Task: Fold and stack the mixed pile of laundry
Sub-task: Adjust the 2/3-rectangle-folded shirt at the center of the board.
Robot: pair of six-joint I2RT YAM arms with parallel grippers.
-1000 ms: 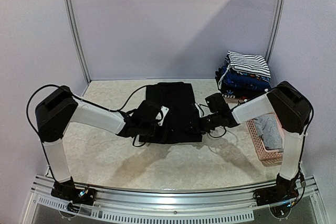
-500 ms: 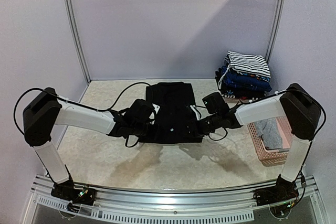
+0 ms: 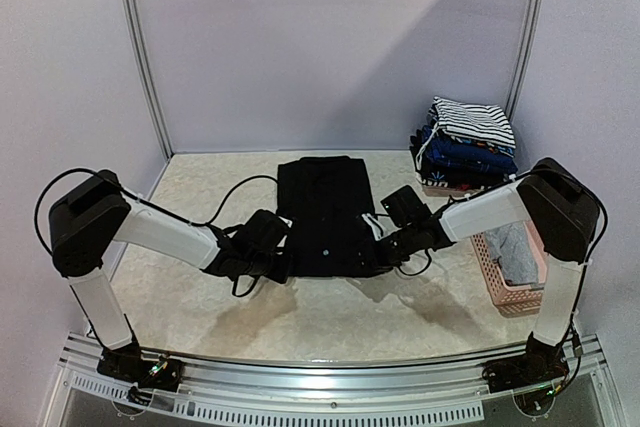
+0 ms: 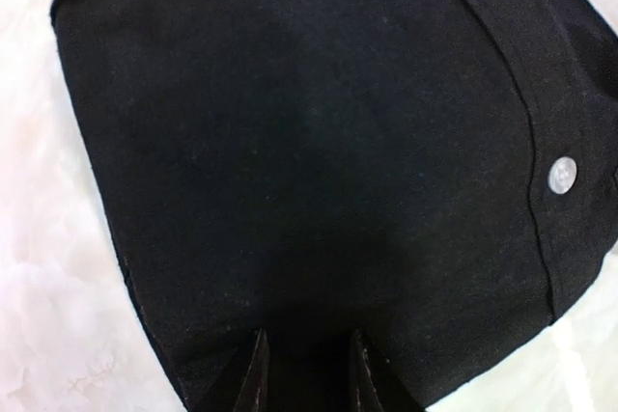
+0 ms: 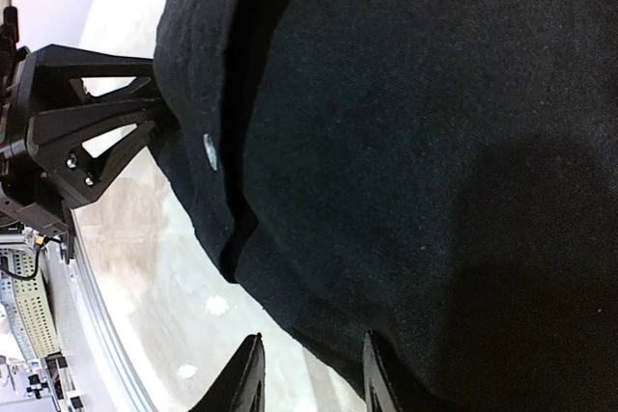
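Observation:
A large plain black garment point(image 3: 325, 212) lies flat in the middle of the table, its small white button point(image 3: 325, 250) near the front hem. My left gripper point(image 3: 284, 260) sits at its near left corner. In the left wrist view my left gripper point(image 4: 307, 364) has its jaws a little apart over the black cloth point(image 4: 309, 123). My right gripper point(image 3: 381, 250) is at the near right corner. Seen from its wrist, my right gripper point(image 5: 311, 369) straddles the hem, one finger over bare table. A black-and-white striped garment point(image 3: 472, 119) tops a folded stack. A grey garment point(image 3: 512, 252) lies in the basket.
The folded stack point(image 3: 465, 157) stands at the back right by the wall. The pink lattice basket point(image 3: 498, 292) is beside the right arm. Metal posts point(image 3: 140, 57) frame the back wall. The left arm's cable point(image 3: 235, 192) loops over the table left of the garment.
Both grippers have come down and toward the near edge, ending at the garment's front corners. The black garment now lies flatter and its white button shows.

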